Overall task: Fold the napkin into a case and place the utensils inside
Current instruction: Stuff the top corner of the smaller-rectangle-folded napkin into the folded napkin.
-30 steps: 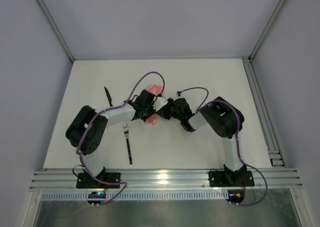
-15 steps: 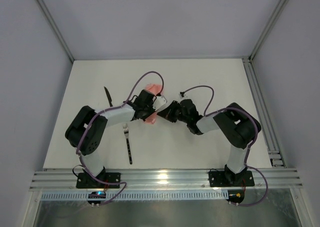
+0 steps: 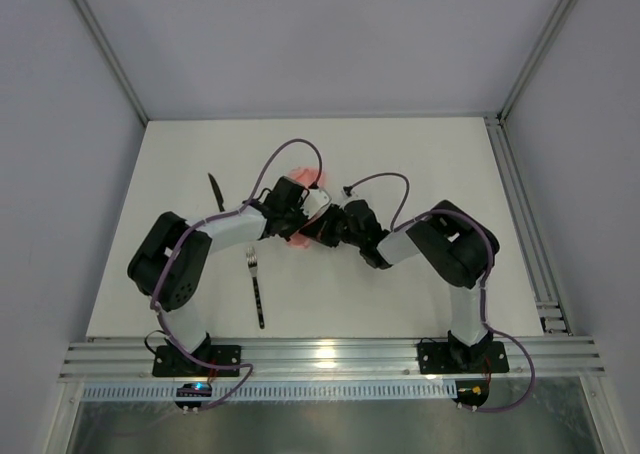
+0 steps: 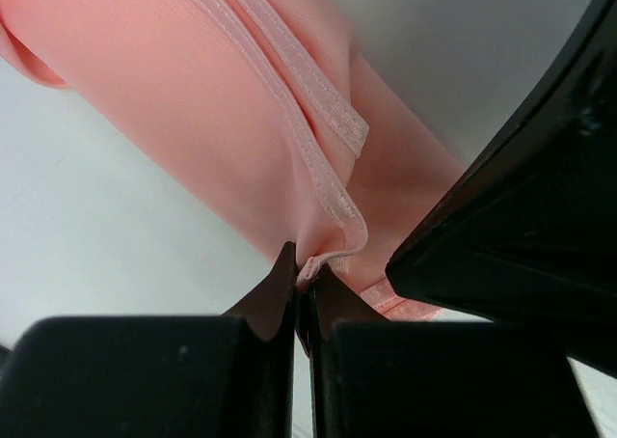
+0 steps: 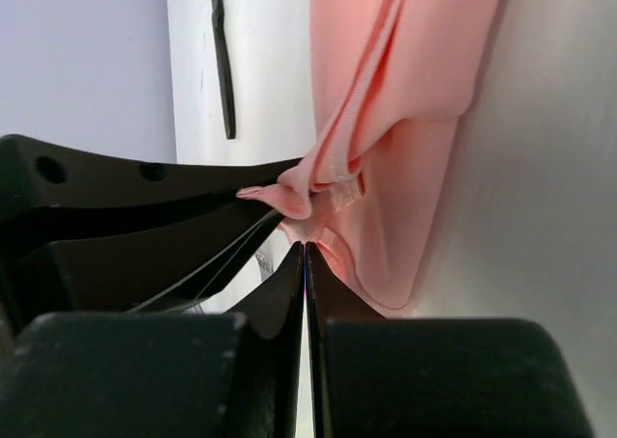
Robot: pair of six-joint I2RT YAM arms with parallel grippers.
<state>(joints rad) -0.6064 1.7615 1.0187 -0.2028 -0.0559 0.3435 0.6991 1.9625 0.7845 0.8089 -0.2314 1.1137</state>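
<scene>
The pale-pink napkin (image 3: 299, 178) lies bunched at the table's middle, mostly hidden under both grippers. My left gripper (image 3: 298, 217) is shut on a hemmed fold of the napkin (image 4: 241, 120). My right gripper (image 3: 322, 228) is shut on nothing, just over the cloth (image 5: 405, 100) right beside it, almost touching the left gripper. The fork (image 3: 257, 288) lies near the front, to the left, with its tines pointing away. The black knife (image 3: 215, 191) lies farther back on the left; it also shows in the right wrist view (image 5: 223, 57). No case shape is visible.
The white table (image 3: 420, 164) is bounded by metal rails on the right (image 3: 522, 214) and front (image 3: 330, 354). Purple cables (image 3: 300, 152) loop above both wrists.
My right gripper has moved left and closed up against the left gripper. The napkin has bunched tighter between them, and less pink cloth shows. The fork and knife have not moved.
</scene>
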